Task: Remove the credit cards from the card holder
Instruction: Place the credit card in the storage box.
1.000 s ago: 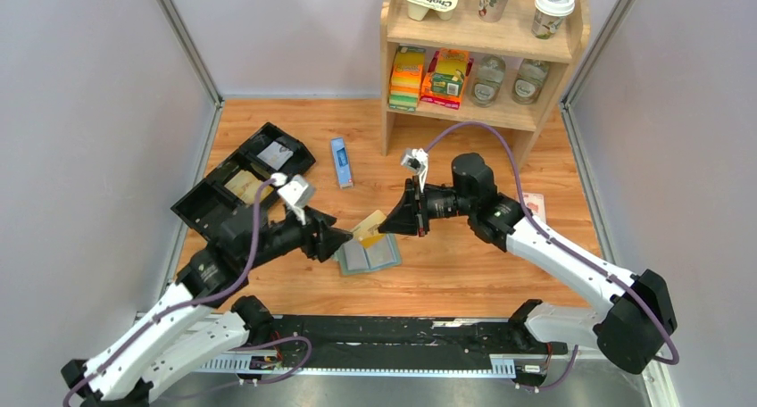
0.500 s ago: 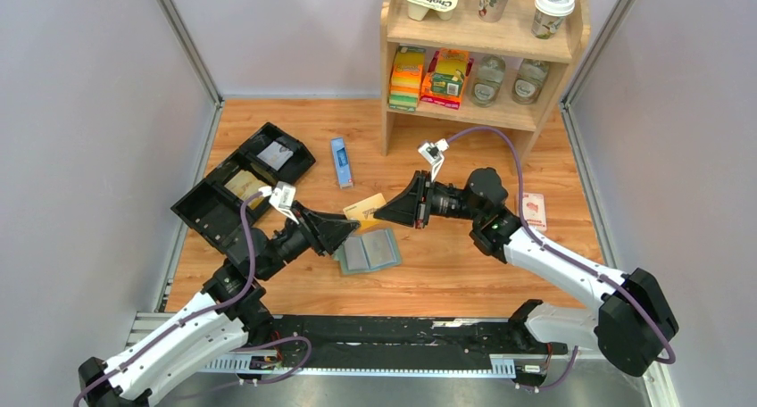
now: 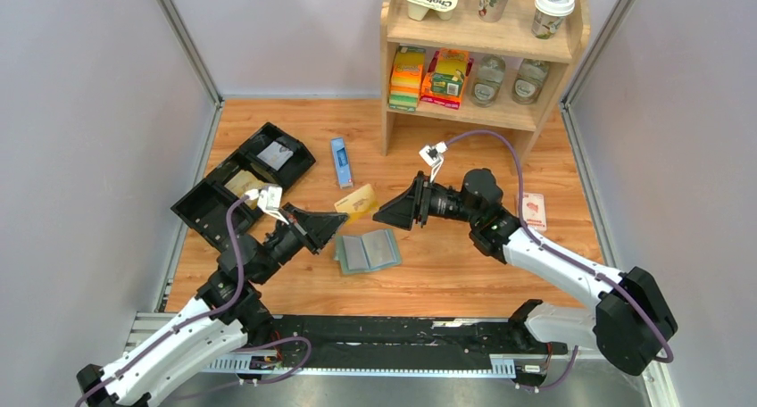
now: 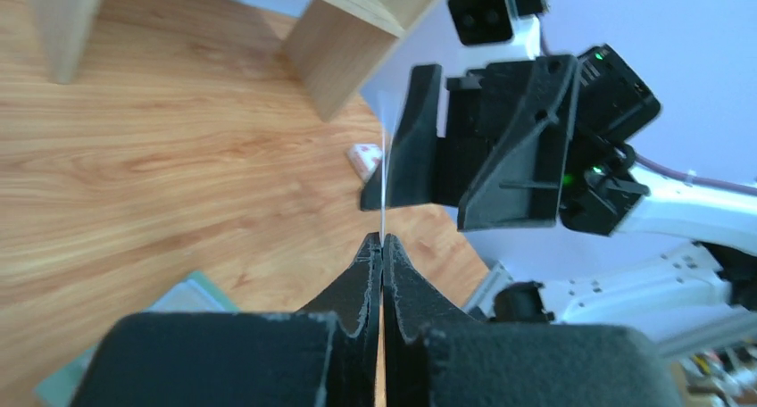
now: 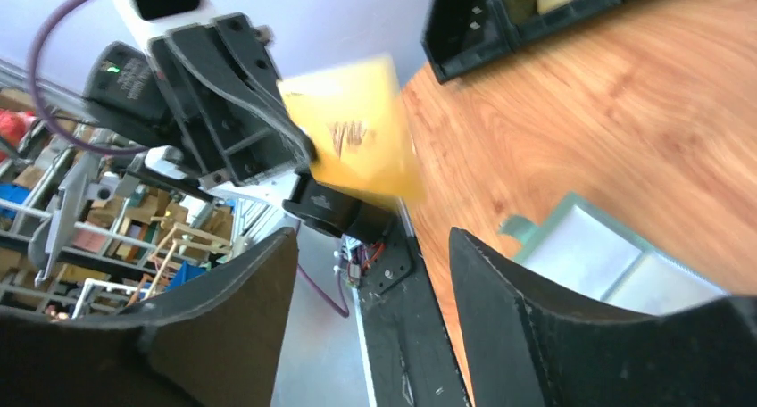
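Left claw (image 3: pixel 343 218) now clenched on credit card (image 3: pixel 357 199), right claw (image 3: pixel 382 217) has released it, jaws apart

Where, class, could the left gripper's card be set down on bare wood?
Bare wood: on the near side of the card holder, toward the near edge; at the far side between the black tray and the shelf. Crowded: where the left gripper, holding the credit card, faces the right gripper, just beyond the card holder.
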